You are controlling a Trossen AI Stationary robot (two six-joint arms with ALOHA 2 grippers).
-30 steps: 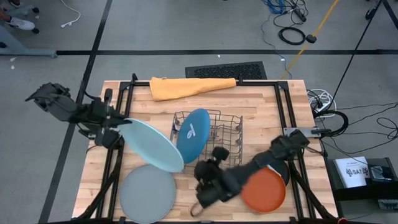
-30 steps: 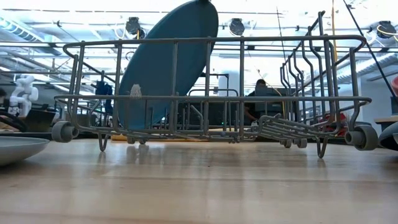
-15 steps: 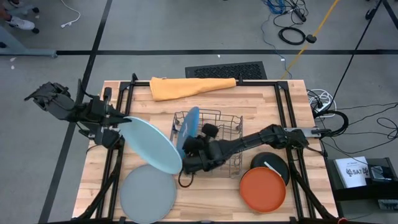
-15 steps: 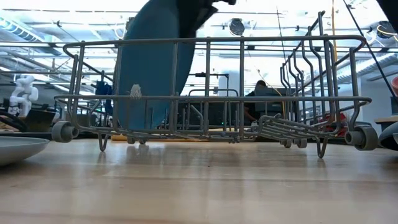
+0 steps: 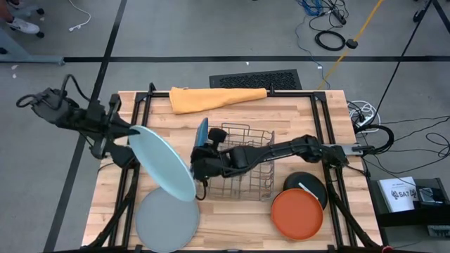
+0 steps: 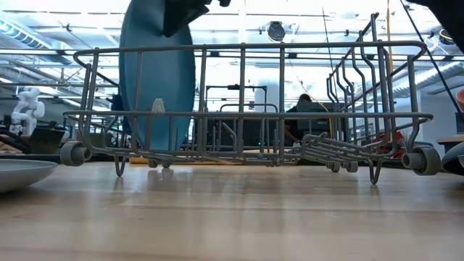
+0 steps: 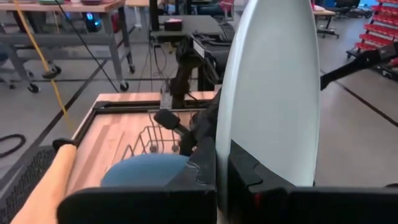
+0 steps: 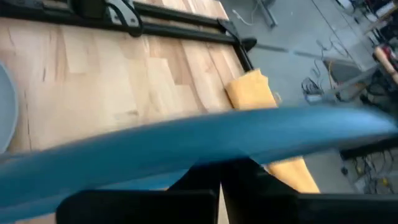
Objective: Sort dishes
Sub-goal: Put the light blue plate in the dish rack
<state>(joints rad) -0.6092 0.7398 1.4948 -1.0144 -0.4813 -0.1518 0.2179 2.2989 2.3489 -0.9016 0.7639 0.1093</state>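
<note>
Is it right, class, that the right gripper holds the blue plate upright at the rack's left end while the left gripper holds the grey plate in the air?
Not quite. The left gripper holds the light blue plate, as the high view shows; the grey plate lies on the table. The rest stands: the right gripper holds the blue plate upright in the rack.

— What do your two arms look like from above?
— You see the left arm (image 5: 77,119) and the right arm (image 5: 295,149) as dark, near-black jointed links with rounded housings; a thin black cable loops off the left arm's outer end.

— And your fingers?
— Your left gripper (image 7: 221,186) and right gripper (image 8: 219,186) show flat, blocky, matte black fingers.
</note>
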